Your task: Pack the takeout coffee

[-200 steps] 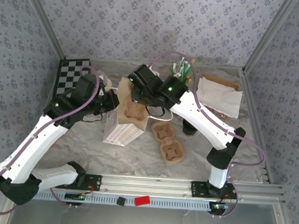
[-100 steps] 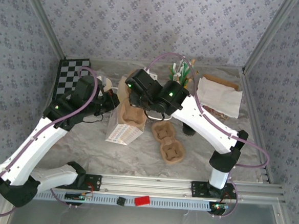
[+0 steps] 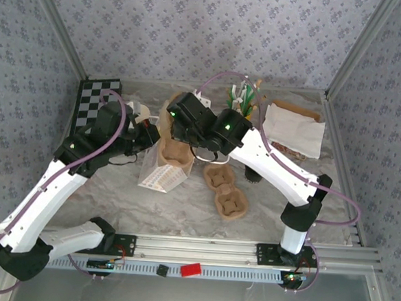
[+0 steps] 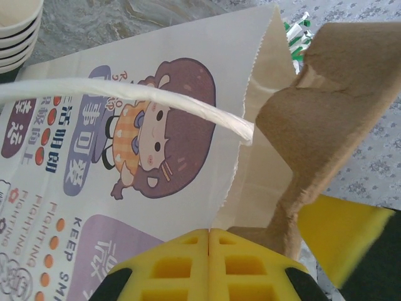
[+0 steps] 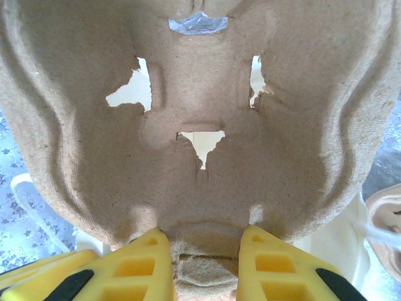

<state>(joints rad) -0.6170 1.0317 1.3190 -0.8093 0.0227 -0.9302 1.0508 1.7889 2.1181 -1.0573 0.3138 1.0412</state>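
The takeout coffee shows as a small dark cup on the table, partly hidden behind my right forearm. My right gripper is shut on the edge ridge of a brown pulp cup carrier. It holds the carrier upright in the mouth of the white printed paper bag. My left gripper is shut on the bag's rim, beside its white handle. The carrier stands just inside that rim.
A second pulp carrier lies right of the bag. A checkered board leans at the back left. Green and white sticks and a folded white cloth are at the back right. Nested cream-rimmed cups stand by the bag.
My right gripper has shifted a little left and back with the carrier. The left gripper and the bag's rim have stayed about where they were.
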